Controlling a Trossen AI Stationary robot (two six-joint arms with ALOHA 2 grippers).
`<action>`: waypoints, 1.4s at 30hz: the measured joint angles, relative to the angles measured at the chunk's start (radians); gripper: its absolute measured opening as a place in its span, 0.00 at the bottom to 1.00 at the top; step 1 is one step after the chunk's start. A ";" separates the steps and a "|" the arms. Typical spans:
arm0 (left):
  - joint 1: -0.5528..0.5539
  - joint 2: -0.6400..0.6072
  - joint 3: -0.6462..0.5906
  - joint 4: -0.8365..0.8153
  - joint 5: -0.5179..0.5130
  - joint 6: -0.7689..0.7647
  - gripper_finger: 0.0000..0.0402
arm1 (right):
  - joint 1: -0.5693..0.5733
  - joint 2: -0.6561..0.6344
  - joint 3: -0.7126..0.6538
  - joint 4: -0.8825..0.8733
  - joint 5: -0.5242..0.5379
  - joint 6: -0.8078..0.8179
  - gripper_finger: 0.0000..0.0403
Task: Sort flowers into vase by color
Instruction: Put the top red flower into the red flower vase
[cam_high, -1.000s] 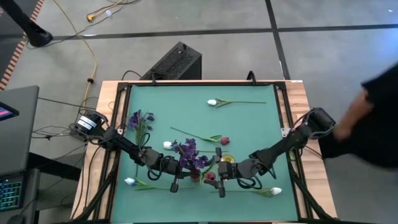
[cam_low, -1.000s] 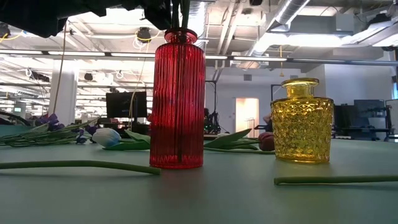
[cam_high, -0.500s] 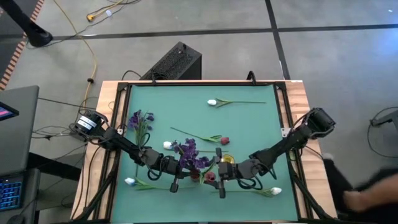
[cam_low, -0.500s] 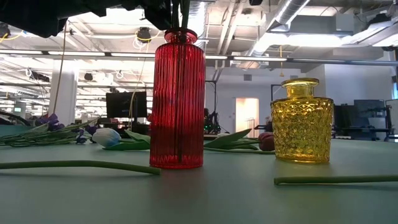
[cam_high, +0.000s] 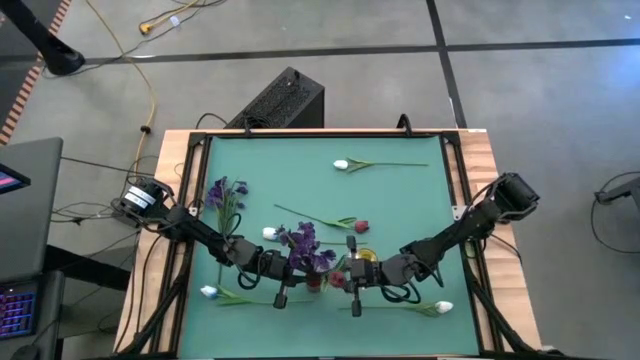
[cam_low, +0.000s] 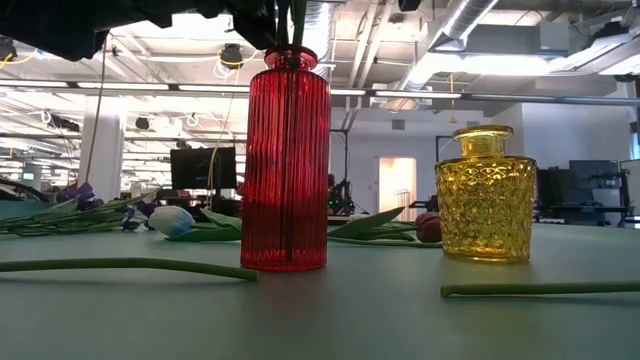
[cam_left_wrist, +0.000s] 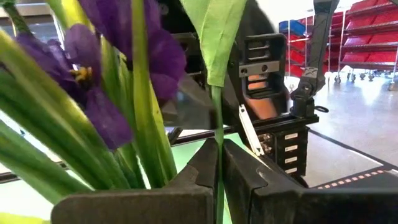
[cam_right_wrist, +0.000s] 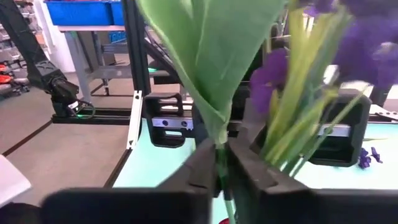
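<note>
My left gripper (cam_left_wrist: 219, 163) is closed on the thin green stem of a red artificial flower (cam_left_wrist: 124, 68); the left wrist view shows the stem pinched between both dark fingers, a folded green leaf directly above them. My right gripper (cam_right_wrist: 221, 163) is likewise clamped on a green stem, with a broad folded leaf (cam_right_wrist: 214, 56) rising from the pinch point and purple blooms beside it.

In the high view the two grippers face each other at the near middle of the teal table mat (cam_high: 400, 200), either side of the bunch of purple blooms (cam_high: 305, 250). The low view shows dark stems entering the neck of the tall ribbed red glass vase (cam_low: 285, 160), my arms dark above it. The squat patterned yellow glass vase (cam_low: 486, 195) stands to one side, apart from the red one.

Loose flowers lie flat on the mat: a white-budded stem (cam_high: 375, 164) at the far side, a purple cluster (cam_high: 224, 195) toward my left arm, a maroon bud (cam_high: 361, 227) near centre, and white buds at the near edge.
</note>
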 joint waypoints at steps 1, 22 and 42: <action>0.000 0.000 0.000 0.000 0.000 -0.001 0.00 | 0.000 0.000 0.000 0.000 0.000 -0.001 0.11; -0.003 -0.107 0.000 -0.220 -0.005 -0.001 0.28 | -0.012 -0.001 0.000 -0.002 0.001 0.000 0.07; -0.008 -0.376 0.000 -0.715 0.081 -0.029 0.31 | -0.031 0.005 0.000 -0.047 -0.007 0.009 0.09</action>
